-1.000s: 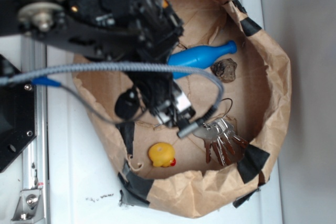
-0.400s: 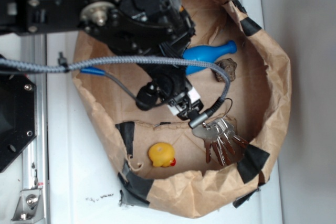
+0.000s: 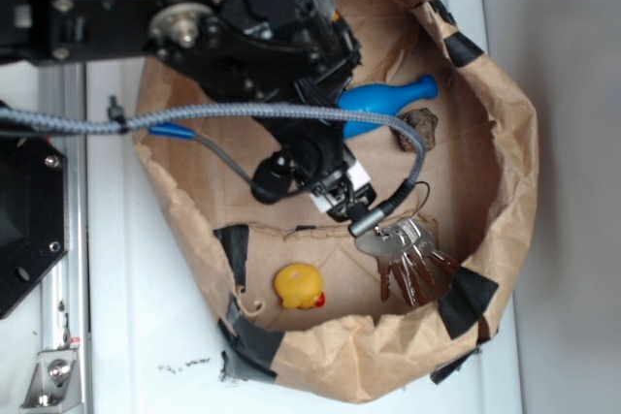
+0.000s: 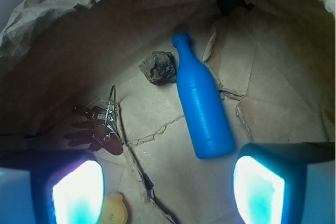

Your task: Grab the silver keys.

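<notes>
The gripper [image 4: 168, 190] is being held with its fingers [image 4: 79, 192] spread wide, and nothing is being gripped between them. The silver keys [image 3: 408, 259] are lying fanned on the floor of the paper bag [image 3: 514, 143], close under its wall beside a patch of black tape [image 3: 466, 300]. In the wrist view the silver keys [image 4: 100, 129] are being shown off-centre, just ahead of one finger rather than between the two. A blue bottle [image 4: 202, 106], a dark stone [image 4: 158, 67] and a yellow duck [image 3: 299, 286] are being kept clear of the bunch, the bottle lying nearest the gap between the fingers.

Judgement: the approach is being made but alignment is not yet complete. The gripper is to be shifted sideways until the bunch is centred in the gap, away from the bottle. The descent is to be made low, since the keys are flat and thin, and the bag wall is to be avoided while closing.
</notes>
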### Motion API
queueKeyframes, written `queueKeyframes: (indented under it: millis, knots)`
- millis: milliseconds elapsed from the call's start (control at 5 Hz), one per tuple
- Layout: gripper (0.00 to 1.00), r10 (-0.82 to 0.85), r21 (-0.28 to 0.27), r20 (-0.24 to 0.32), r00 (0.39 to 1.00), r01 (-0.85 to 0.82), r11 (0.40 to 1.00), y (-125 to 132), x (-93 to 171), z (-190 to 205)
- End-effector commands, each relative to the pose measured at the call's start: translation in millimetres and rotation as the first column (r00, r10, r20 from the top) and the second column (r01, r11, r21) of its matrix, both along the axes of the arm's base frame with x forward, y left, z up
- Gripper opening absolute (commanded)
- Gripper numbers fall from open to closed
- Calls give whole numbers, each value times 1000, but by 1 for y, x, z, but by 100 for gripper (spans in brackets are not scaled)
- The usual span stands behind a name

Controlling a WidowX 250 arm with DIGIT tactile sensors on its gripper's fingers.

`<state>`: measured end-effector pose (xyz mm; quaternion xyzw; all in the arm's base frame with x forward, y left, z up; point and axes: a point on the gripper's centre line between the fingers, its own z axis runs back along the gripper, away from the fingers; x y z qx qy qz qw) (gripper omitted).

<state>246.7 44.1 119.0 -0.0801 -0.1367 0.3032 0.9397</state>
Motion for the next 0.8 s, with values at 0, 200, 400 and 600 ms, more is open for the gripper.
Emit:
queueKeyframes:
  millis: [0,200,400,600]
  knots:
    - [100,-22,34,92,995,19,999,-12,41,-24]
    - [100,-13,45,113,993,8,999,-22,51,-43]
    - [100,-20,27,147,989,17,999,-36,54,-48]
    - [100,-11,21,160,987,8,1000,-44,62,-54]
